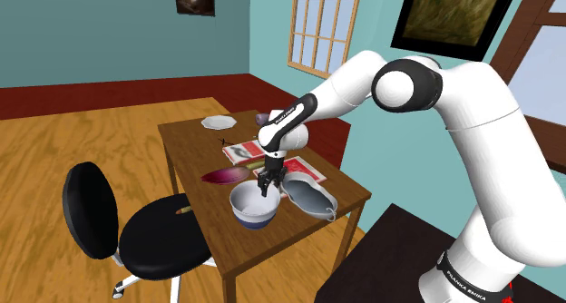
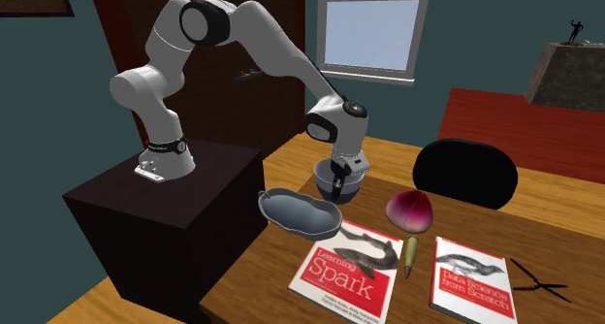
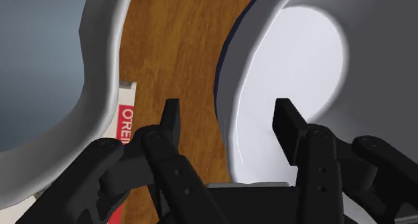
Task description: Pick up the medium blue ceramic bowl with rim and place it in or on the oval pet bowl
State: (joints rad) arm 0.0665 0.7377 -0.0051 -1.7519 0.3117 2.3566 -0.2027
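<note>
The bowl (image 1: 253,207), white inside and blue outside, stands near the table's front edge in the shoulder view. Right beside it lies the grey oval pet bowl (image 1: 309,198). My gripper (image 1: 269,185) is down at the blue bowl's rim on the side toward the pet bowl. In the wrist view the gripper (image 3: 231,119) is open and straddles the rim of the bowl (image 3: 295,62): one finger hangs over the wood, the other inside the bowl. Neither finger touches it. The pet bowl (image 3: 40,68) curves past the outer finger. From the second exterior view the bowl (image 2: 351,188) sits behind the pet bowl (image 2: 299,212).
Two red-and-white books (image 2: 349,264) (image 2: 472,278) lie on the wooden table (image 1: 195,147), with a purple-red rounded thing (image 2: 409,210), a small green object (image 2: 411,256) and scissors (image 2: 538,278). A white dish (image 1: 218,122) sits at the far corner. A black office chair (image 1: 136,229) stands against the table.
</note>
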